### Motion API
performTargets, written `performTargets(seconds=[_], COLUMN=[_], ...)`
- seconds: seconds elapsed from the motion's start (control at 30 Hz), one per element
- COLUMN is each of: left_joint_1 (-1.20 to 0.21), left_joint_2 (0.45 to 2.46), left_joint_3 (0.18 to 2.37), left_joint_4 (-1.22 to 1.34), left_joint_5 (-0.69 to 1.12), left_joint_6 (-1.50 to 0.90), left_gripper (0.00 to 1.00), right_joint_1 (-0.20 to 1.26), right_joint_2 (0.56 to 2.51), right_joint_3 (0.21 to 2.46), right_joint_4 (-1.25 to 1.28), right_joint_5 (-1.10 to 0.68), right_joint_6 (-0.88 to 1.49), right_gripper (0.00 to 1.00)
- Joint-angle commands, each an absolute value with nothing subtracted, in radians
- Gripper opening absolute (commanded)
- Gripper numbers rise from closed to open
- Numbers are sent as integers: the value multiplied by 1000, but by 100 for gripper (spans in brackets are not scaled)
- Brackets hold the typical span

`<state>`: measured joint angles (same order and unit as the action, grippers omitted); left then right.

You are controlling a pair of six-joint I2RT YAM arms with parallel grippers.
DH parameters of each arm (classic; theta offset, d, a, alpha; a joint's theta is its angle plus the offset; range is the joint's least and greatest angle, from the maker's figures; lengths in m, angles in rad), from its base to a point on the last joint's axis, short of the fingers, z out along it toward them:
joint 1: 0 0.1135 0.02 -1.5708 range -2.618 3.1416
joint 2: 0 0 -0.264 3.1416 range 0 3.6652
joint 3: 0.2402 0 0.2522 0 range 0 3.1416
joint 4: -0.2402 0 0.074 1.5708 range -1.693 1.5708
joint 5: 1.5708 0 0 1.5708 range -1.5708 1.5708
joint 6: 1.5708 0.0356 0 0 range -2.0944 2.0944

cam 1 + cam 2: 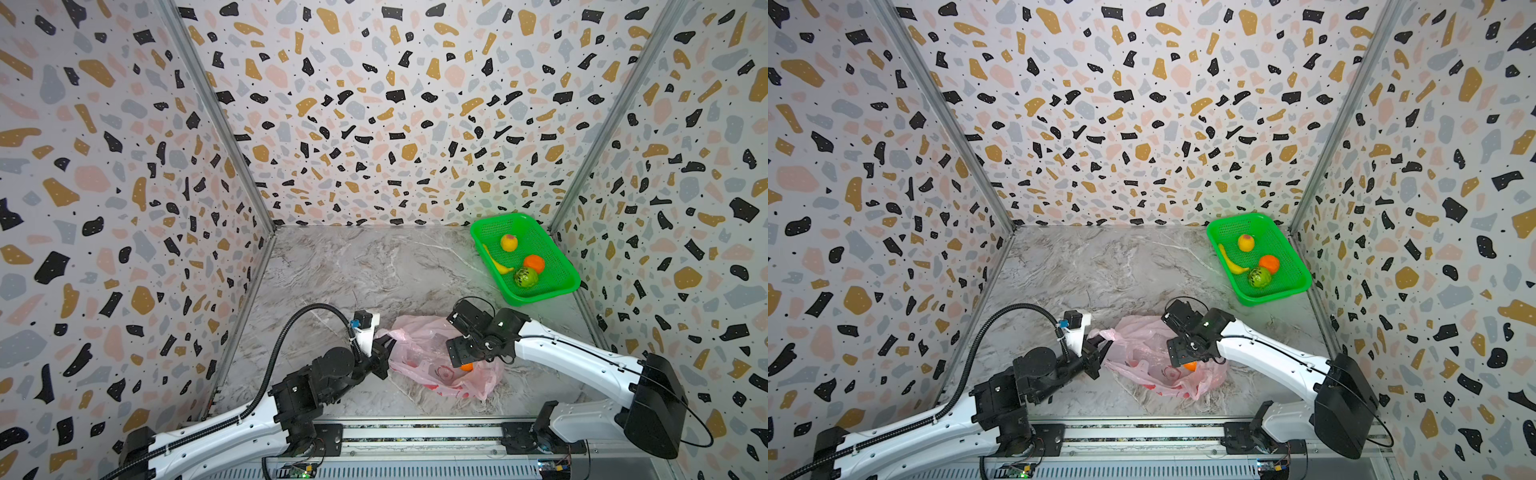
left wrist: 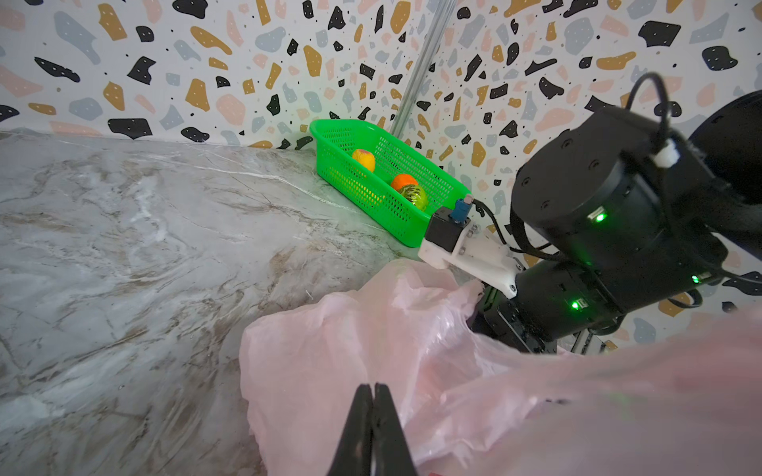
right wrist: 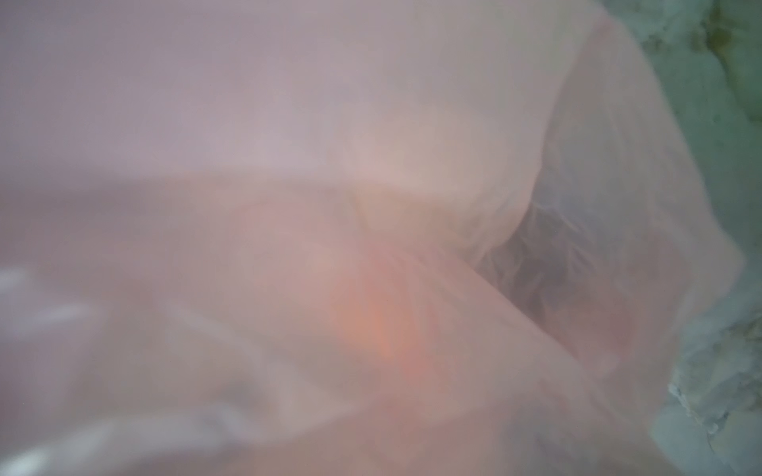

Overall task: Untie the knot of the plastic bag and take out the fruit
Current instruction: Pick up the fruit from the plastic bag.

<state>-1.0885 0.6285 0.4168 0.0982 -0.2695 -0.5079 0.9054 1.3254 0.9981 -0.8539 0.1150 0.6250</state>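
Observation:
The pink plastic bag (image 1: 419, 353) lies crumpled at the table's front middle, its mouth loose. No knot shows in any view. My left gripper (image 1: 384, 347) is at the bag's left edge; in the left wrist view its fingers (image 2: 372, 387) are pressed together on the pink film (image 2: 330, 354). My right gripper (image 1: 461, 359) reaches down into the bag, and the plastic hides its fingers. An orange fruit (image 1: 466, 366) shows just under it. The right wrist view is filled with blurred pink plastic (image 3: 288, 165) and an orange glow (image 3: 371, 325).
A green basket (image 1: 540, 293) stands at the back right corner, holding a peach (image 1: 508, 242), a banana (image 1: 496, 262), an orange (image 1: 534, 263) and a green round fruit (image 1: 526, 277). Patterned walls close in three sides. A rail runs along the front edge.

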Motion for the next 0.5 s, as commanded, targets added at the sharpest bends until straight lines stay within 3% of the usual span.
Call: performTargets(seconds=[0.0, 0.23, 0.47], left_joint_1=[-1093, -1095, -1095], left_joint_2=[632, 655, 655], left_joint_3=[404, 407, 407], left_joint_4=[172, 183, 170], left_joint_5=[-235, -215, -228], left_joint_6=[-494, -486, -484], left_gripper=[0, 0, 0], right_joint_1=[916, 874, 867], right_joint_2=[1353, 1372, 1403], right_joint_3=[1012, 903, 866], right_joint_4=[-857, -778, -662], right_joint_5=[65, 151, 15], right_joint_6=[598, 582, 523], right_gripper=[92, 95, 94])
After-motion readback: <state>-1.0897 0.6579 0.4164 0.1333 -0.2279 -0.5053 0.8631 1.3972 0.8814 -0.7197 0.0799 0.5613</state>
